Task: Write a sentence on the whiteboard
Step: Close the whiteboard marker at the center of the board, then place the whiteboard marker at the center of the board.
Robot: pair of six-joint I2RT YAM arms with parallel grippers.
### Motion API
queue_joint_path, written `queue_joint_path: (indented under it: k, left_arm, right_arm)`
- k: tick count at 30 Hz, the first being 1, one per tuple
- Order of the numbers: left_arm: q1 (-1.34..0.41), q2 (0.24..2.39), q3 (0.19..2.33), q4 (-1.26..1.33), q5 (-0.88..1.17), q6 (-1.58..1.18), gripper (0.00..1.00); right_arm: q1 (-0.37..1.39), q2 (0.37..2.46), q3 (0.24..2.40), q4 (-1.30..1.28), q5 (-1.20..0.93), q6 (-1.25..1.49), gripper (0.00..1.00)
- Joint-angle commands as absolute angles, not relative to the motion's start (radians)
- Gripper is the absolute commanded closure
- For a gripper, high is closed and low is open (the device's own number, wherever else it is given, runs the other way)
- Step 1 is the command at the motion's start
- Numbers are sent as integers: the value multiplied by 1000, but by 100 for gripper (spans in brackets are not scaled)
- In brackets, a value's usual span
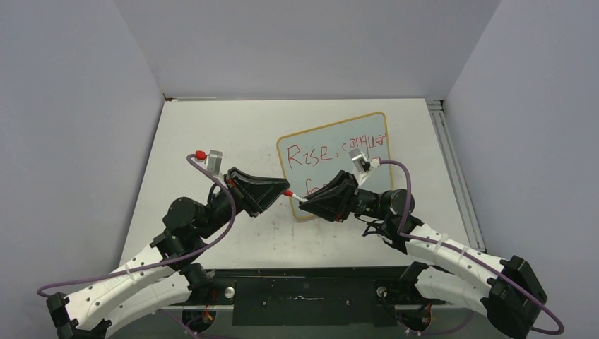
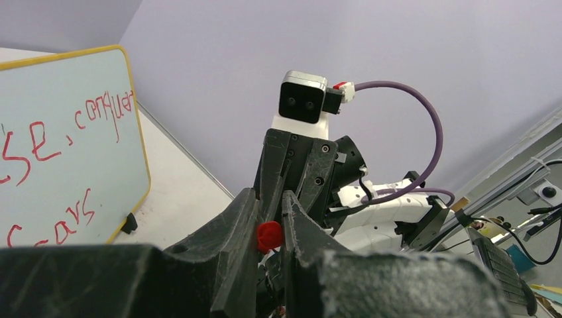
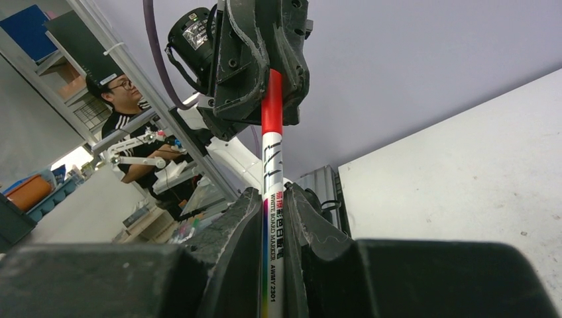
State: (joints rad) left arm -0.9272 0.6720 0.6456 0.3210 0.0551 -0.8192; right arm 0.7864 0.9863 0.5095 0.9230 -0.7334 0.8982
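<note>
We had our left gripper (image 1: 281, 191) clamped on the red cap (image 2: 268, 236) of the slim white marker (image 3: 272, 169) and our right gripper (image 1: 309, 202) clamped on its barrel, probably to recap it. Just beyond both stood the wood-framed pale whiteboard (image 1: 288, 176) carrying the red handwritten sentence (image 1: 311, 157).

The whiteboard (image 1: 314, 178), a small rounded rectangle with a pale bluish surface and a thin light-wood frame, stands propped on a black clip foot (image 2: 129, 222) at about 2 o'clock from the table's middle. The sentence (image 1: 314, 158) is thin red handwriting, "Rise, conquer" above a partly hidden second line.
</note>
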Motion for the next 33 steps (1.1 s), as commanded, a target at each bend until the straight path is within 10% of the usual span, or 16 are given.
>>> queue_joint_path:
  k: [1, 9, 15, 33]
  left_arm:
    - [-982, 719, 649, 153, 206, -794, 100]
    - [-824, 714, 845, -173, 179, -591, 30]
    - [-606, 780, 1011, -329, 265, -442, 5]
    - [-207, 795, 782, -265, 87, -298, 3]
  right_arm:
    - [801, 989, 582, 929, -620, 852, 95]
    - [801, 830, 577, 511, -419, 677, 95]
    - [803, 764, 543, 283, -311, 620, 95]
    - [1123, 1128, 453, 376, 89, 631, 94]
